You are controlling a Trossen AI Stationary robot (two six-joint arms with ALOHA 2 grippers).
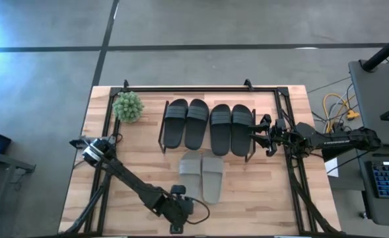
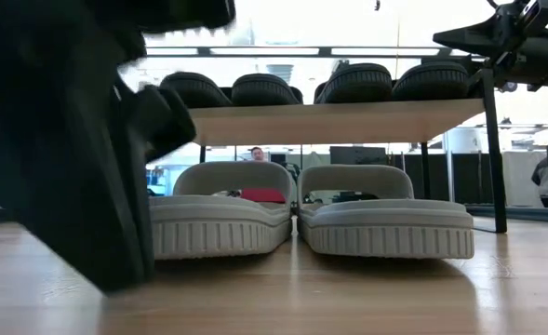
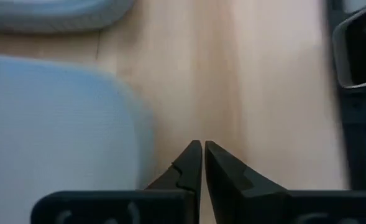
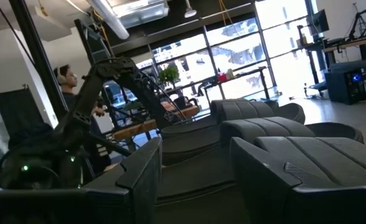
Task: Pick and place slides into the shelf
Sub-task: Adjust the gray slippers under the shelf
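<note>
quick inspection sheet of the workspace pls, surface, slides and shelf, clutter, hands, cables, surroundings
surface: wooden table, bare planks at front and left
job's things: four black slides sit in a row on the shelf; two pale grey-green slides lie side by side on the table in front of it
clutter: small green plant at the back left corner
hands: left hand shut and empty, low over the table beside the pale pair; right hand open, at the shelf's right end by the outermost black slide
cables: yellow and white cables off the table's right side
surroundings: grey floor; a person beyond the table in the right wrist view
</note>
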